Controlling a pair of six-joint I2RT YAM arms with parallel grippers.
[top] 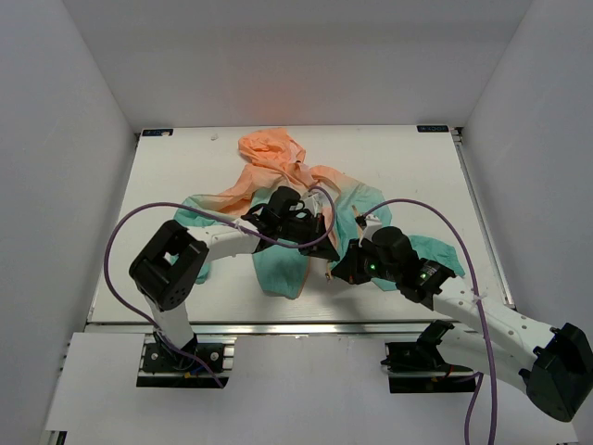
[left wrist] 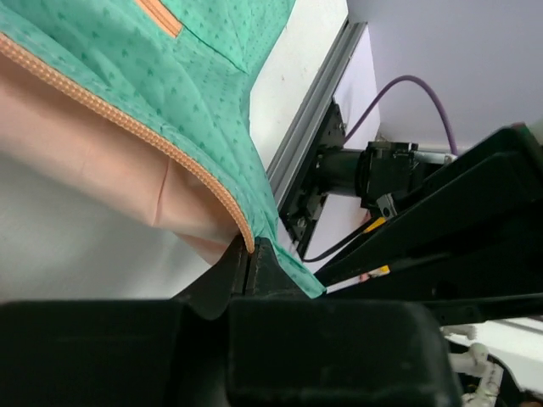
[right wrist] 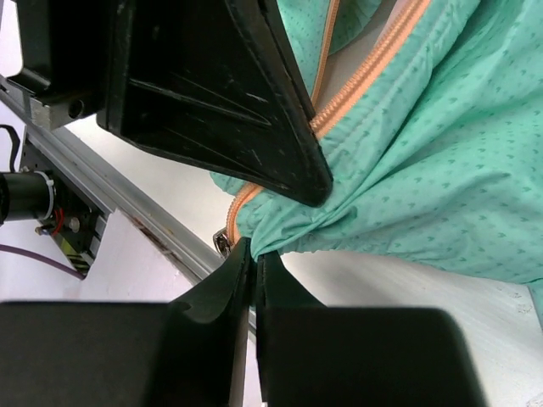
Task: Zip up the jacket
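The jacket (top: 278,185) lies crumpled mid-table, peach hood at the back, teal hem toward the front. My left gripper (top: 326,248) is shut on the teal hem edge at the lower end of one orange zipper strip (left wrist: 127,123); in the left wrist view the gripper (left wrist: 249,254) pinches the strip's end. My right gripper (top: 335,271) is shut on the other teal hem edge (right wrist: 407,170), and in the right wrist view the gripper (right wrist: 254,254) sits right by the metal zipper slider (right wrist: 222,241). The two grippers are close together and the hem is lifted off the table.
The table's metal front rail (top: 278,326) runs just below the grippers. White walls enclose the table on three sides. Purple cables (top: 120,232) loop over both arms. The right arm's body fills the right part of the left wrist view (left wrist: 441,220).
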